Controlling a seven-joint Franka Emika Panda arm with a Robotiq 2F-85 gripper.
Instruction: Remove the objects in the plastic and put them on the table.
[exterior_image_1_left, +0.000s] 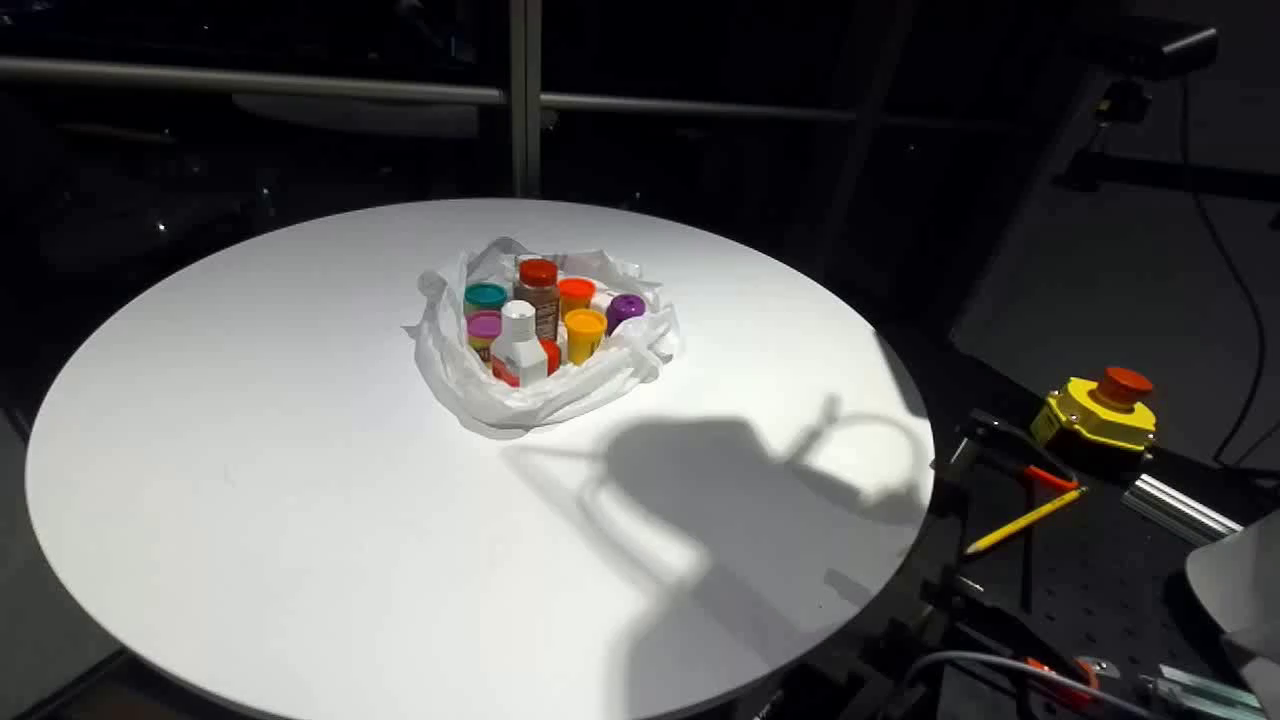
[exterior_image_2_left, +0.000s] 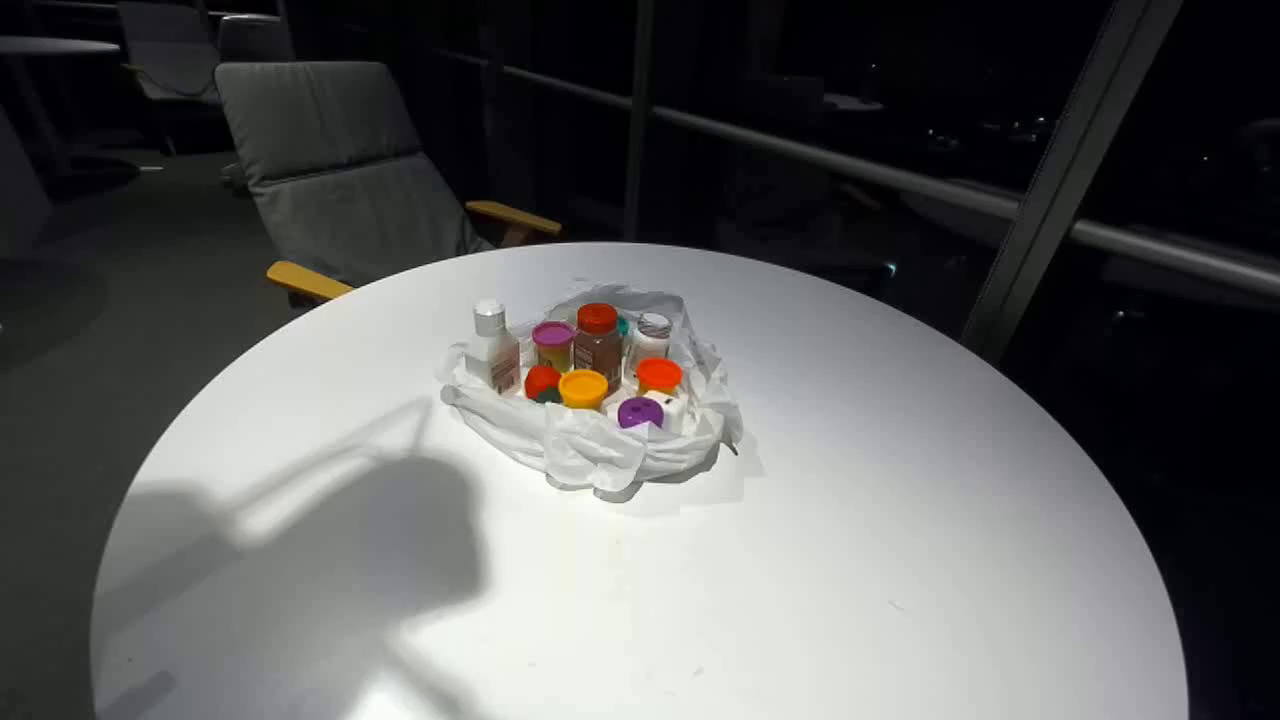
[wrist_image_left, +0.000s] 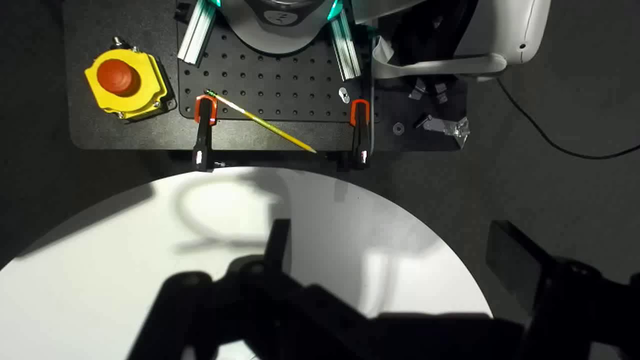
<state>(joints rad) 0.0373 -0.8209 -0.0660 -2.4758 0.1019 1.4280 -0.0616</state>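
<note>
A: Here the gripper (wrist_image_left: 392, 240) is seen with its jaws spread wide, nothing caught between them; suited, presumably, to a first grasp.

B: And the bottles and jars (exterior_image_1_left: 545, 300)? Bunched inside the plastic bag (exterior_image_1_left: 515, 408), which is set on the table (exterior_image_1_left: 250, 480)!

A: The bag's sides are slumped low, so the caps (exterior_image_1_left: 586, 321) are left exposed; a reach from above seems invited.

B: By those crumpled sides the cluster is probably kept from scattering, and the table's white surface around it is presumably meant for setting down.
</note>
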